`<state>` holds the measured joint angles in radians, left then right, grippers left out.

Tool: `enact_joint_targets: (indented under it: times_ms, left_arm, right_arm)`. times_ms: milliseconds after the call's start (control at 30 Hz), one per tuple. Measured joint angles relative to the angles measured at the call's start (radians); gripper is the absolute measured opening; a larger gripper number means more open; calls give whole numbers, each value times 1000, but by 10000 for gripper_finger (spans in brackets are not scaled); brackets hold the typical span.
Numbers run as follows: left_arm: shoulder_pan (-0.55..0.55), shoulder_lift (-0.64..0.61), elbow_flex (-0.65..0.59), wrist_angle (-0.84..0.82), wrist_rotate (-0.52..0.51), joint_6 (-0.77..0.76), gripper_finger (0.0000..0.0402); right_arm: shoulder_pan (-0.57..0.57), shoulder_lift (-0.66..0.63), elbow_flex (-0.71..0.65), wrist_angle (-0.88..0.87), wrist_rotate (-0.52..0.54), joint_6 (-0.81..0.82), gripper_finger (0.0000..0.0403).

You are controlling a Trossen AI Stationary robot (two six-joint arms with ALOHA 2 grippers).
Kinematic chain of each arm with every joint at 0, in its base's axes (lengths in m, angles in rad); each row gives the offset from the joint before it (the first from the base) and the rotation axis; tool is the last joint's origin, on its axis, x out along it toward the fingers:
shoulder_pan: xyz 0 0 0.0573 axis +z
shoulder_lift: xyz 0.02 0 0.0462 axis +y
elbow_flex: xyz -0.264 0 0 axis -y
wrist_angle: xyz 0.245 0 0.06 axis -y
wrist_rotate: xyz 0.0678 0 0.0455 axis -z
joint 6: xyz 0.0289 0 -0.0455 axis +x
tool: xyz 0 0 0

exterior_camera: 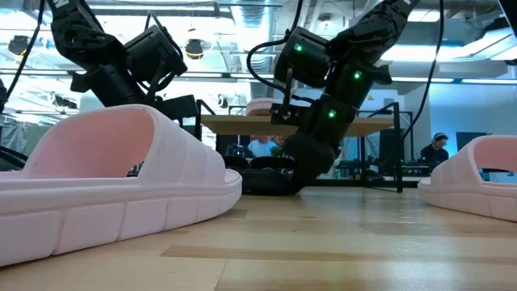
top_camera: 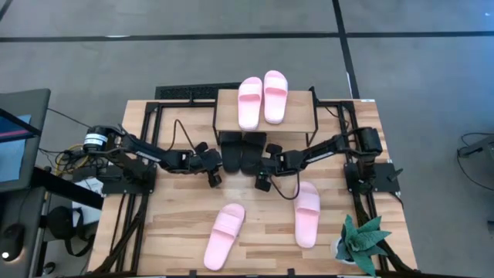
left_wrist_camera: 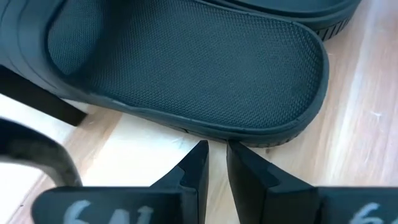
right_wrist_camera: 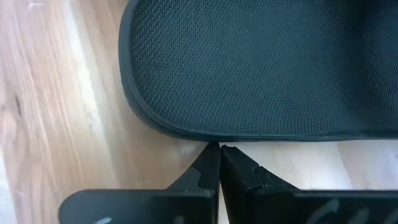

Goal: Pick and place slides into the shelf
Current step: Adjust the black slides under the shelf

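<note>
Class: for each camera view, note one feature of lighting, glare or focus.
High view: even light, soft shadows beneath the shelf. Low view: the near pink slide looms large and soft against bright ceiling lights. Left wrist view: the black slide shows sharp weave; glare on the wood. Right wrist view: crisp weave on the other black slide, a pale sheen on the table.

Even, bright overhead light; ceiling lamps (exterior_camera: 194,48) glare in the low view. The nearest pink slide (exterior_camera: 113,182) there looms soft and blurred. Faint shadow pools under the black slide (left_wrist_camera: 186,68) beyond the fingertips.
</note>
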<state>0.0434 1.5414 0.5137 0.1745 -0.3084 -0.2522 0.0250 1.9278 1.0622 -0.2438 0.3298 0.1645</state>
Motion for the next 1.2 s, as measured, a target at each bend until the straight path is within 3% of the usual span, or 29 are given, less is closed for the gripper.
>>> enact_joint_targets:
  times_ms: [1200]
  left_arm:
    - [149,-1,1,8,15,68,48]
  right_arm:
    - [-119,2,36,18,-19,-69,1]
